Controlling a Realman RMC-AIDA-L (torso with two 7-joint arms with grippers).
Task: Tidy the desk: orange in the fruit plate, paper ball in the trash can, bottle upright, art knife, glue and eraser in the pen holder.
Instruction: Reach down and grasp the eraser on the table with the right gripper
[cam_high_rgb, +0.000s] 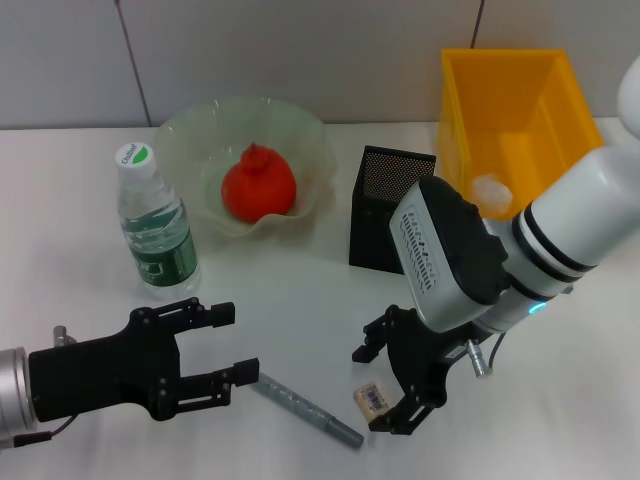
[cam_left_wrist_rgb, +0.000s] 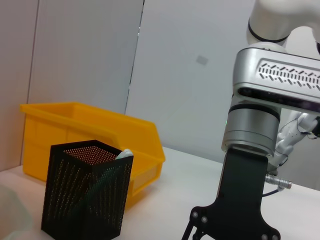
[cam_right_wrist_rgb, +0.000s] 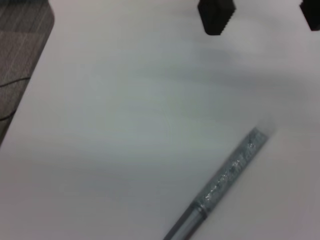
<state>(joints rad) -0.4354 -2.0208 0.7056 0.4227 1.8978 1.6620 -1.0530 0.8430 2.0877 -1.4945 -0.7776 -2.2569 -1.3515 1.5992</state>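
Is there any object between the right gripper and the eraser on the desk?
Nothing visible. The right gripper hangs open right beside the eraser on the table; the art knife lies on the eraser's other side.

- One orange (cam_high_rgb: 258, 183), in my one fruit plate (cam_high_rgb: 190, 128)
- One bottle (cam_high_rgb: 156, 225), upright
- One pen holder (cam_high_rgb: 390, 209)
- One trash can (cam_high_rgb: 512, 116), holding one paper ball (cam_high_rgb: 491, 191)
- One art knife (cam_high_rgb: 307, 409)
- One eraser (cam_high_rgb: 371, 398)
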